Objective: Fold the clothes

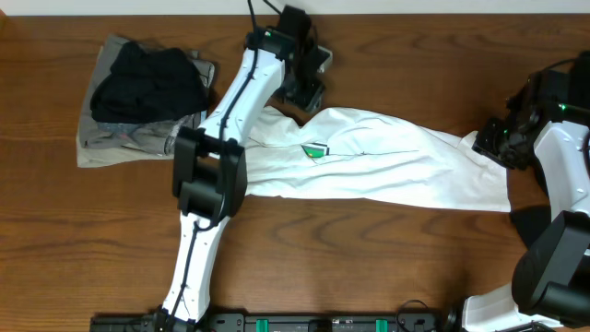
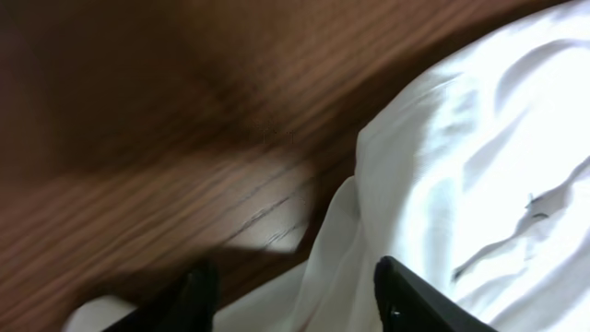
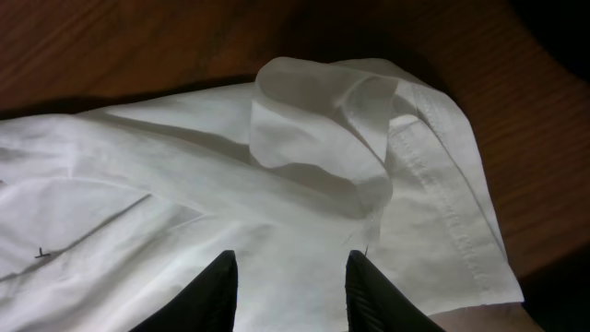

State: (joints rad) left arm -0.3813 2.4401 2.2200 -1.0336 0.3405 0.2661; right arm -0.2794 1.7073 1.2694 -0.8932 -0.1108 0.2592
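Overhead is sharp and evenly lit. Left wrist view is blurred, the white shirt (image 2: pixel 479 157) glaring; right wrist corners dark.

A dark brown wooden table (image 1: pixel 387 267) with clear grain fills the view. A narrow pale strip (image 1: pixel 442 5) runs along the table's far edge. Soft light glints on the wood.

Two white-shelled arms with blocky black joints: the left arm (image 1: pixel 221 120) bears a green light near its wrist at twelve o'clock, a black cable (image 1: pixel 251 11) above it; the right arm (image 1: pixel 567 152), at three o'clock, glows green too. Black fingers (image 3: pixel 217 293) tip both.
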